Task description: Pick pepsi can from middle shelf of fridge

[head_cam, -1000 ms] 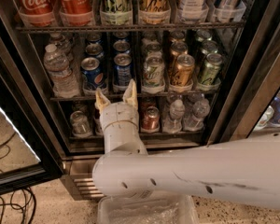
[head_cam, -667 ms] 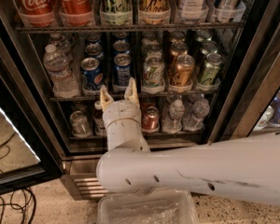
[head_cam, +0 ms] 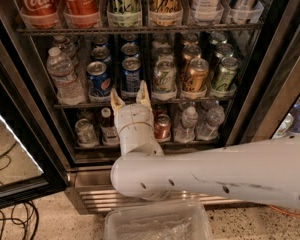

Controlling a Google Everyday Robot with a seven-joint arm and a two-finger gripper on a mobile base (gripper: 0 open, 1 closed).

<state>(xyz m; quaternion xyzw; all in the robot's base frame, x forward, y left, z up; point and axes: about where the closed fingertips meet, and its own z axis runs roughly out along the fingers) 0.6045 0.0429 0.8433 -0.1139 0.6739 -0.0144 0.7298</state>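
Pepsi can (head_cam: 132, 75) noted upright on middle shelf (head_cam: 75, 104), front row, not yet grasped. Gripper (head_cam: 129, 95) positioned just below it, fingers spread wide, empty. Reach, closure and withdrawal judged outstanding.

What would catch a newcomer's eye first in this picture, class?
The big white arm stretches across the lower frame, its pincer open just below the dark-blue pepsi can, at the front edge of the middle shelf. Next comes the fridge, packed with drinks, the red Coca-Cola cans at top left brightest.
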